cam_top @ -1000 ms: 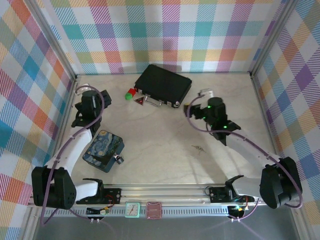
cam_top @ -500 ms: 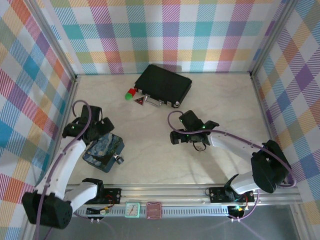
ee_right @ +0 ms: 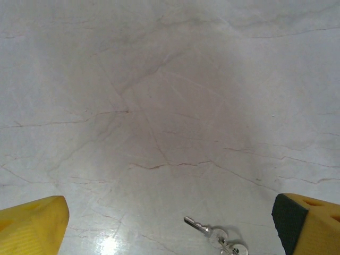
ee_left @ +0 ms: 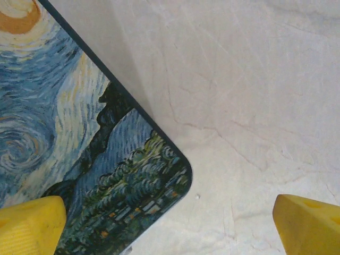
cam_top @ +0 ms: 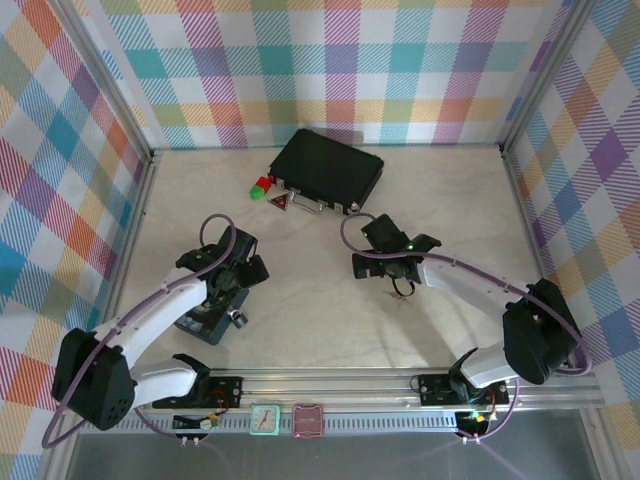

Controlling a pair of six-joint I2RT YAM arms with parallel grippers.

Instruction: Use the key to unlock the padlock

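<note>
The key (ee_right: pixel 203 227), thin and dull grey with small rings on its end, lies flat on the pale table. It sits low between my right gripper's yellow fingertips (ee_right: pixel 33 225), nearer the right one. In the top view the key (cam_top: pixel 402 296) is just in front of the right gripper (cam_top: pixel 393 272), which hangs open above it, holding nothing. The tiny silvery padlock (cam_top: pixel 237 317) is fastened to the side of the blue starry tin (cam_top: pixel 198 322). My left gripper (cam_top: pixel 228 290) hovers open over the tin's corner (ee_left: pixel 69 133), with one fingertip (ee_left: pixel 29 227) above the lid.
A black case (cam_top: pixel 328 168) with silver latches lies at the back, with red and green little blocks (cam_top: pixel 261 188) at its left corner. Checked walls close in the table on three sides. Bare marble top (cam_top: pixel 310 290) lies between the two grippers.
The left arm has swung from the back left to over the tin. The right arm has come in from the right and dropped low over the key. Padlock and key lie where they were.
</note>
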